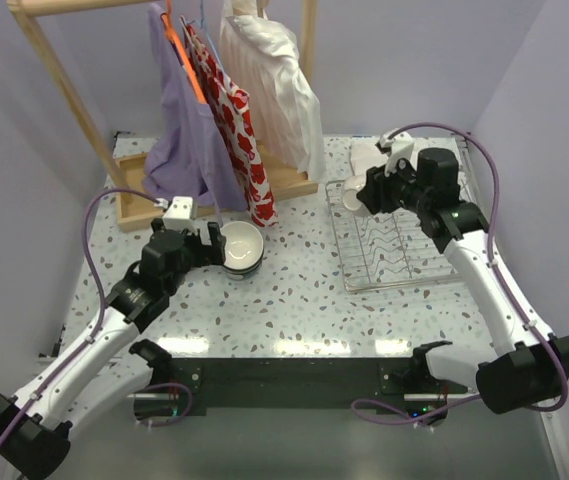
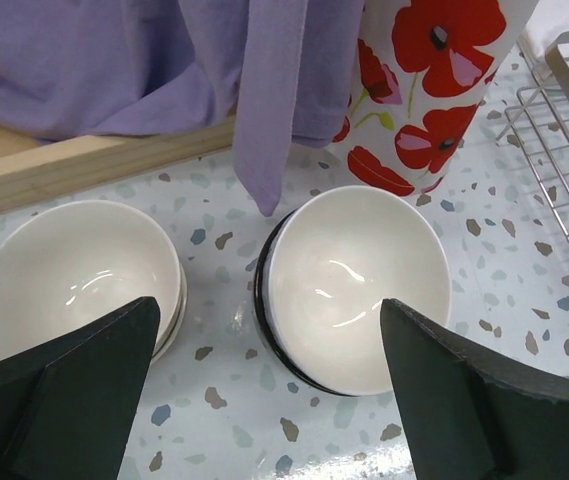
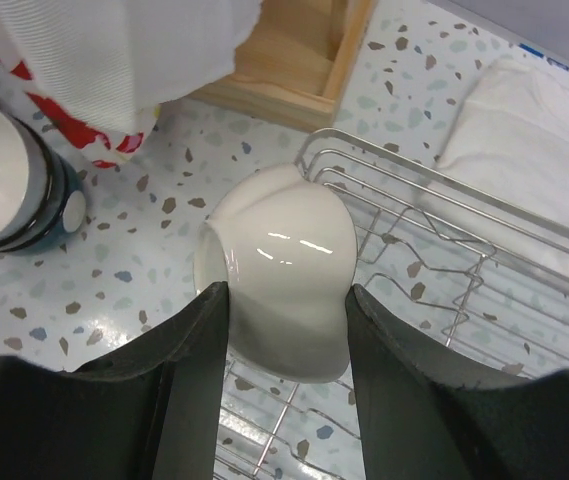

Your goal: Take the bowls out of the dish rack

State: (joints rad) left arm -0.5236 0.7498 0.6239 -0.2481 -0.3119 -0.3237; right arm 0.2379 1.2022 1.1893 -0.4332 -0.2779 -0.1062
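Note:
My right gripper [image 1: 362,196] is shut on a cream bowl [image 3: 282,262], held on its side just above the far left corner of the silver wire dish rack [image 1: 404,250]; the rack also shows in the right wrist view [image 3: 464,260]. The rest of the rack shows no bowls. My left gripper [image 2: 269,385] is open and empty, hovering over two bowl stacks on the table: a white stack [image 2: 72,275] and a dark-rimmed stack with a white inside [image 2: 359,285]. The top view shows one stack [image 1: 242,246] just right of my left gripper [image 1: 209,246].
A wooden clothes rail [image 1: 59,75] with purple, poppy-print [image 2: 434,90] and white garments stands at the back, and its base board [image 1: 144,205] is just behind the bowl stacks. A folded white cloth [image 3: 534,140] lies behind the rack.

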